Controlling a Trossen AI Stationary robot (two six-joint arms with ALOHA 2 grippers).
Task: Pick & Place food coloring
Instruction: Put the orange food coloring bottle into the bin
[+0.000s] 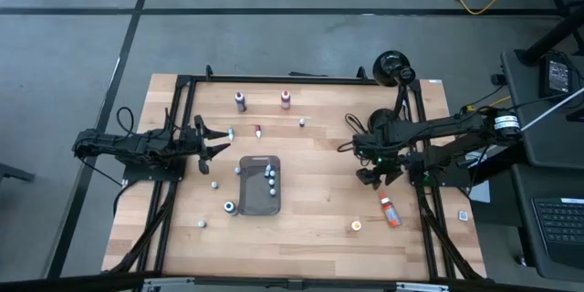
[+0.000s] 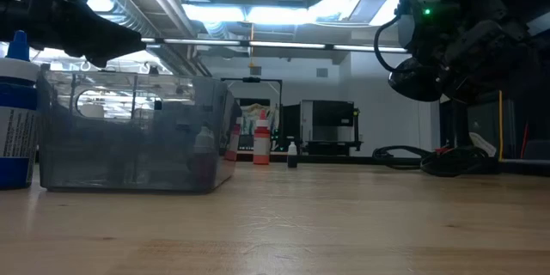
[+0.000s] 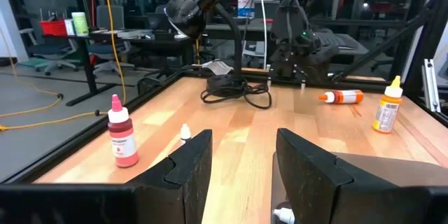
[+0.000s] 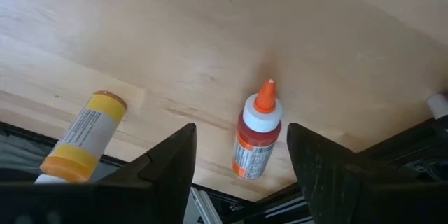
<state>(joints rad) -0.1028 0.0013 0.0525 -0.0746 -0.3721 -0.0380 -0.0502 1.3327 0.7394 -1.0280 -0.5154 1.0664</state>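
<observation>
Our right hand [image 4: 241,155] hangs released above an orange-capped bottle [image 4: 255,131] lying on the smooth wooden worktop [image 1: 319,187] near its right edge. Our left hand [image 3: 241,161], released, hovers left of the grey rounded tray [image 1: 258,185].

This is a robotics lab or workshop, not a home: a light wooden table [image 1: 319,192] ringed by a black metal frame [image 1: 274,79] stands on a grey concrete floor [image 1: 274,18] marked with dark lines, with a yellow cable [image 1: 474,0] trailing across the floor at about one o'clock from the table. At three o'clock sits a dark workstation with a keyboard [image 1: 558,228]. The low view shows exposed ceiling ducts [image 2: 163,9] and strip lights [image 2: 258,13]. The left wrist view shows wheeled office chairs [image 3: 52,59] and desks beyond the table, and a black desk lamp [image 3: 192,7] on the table at its far edge.
</observation>
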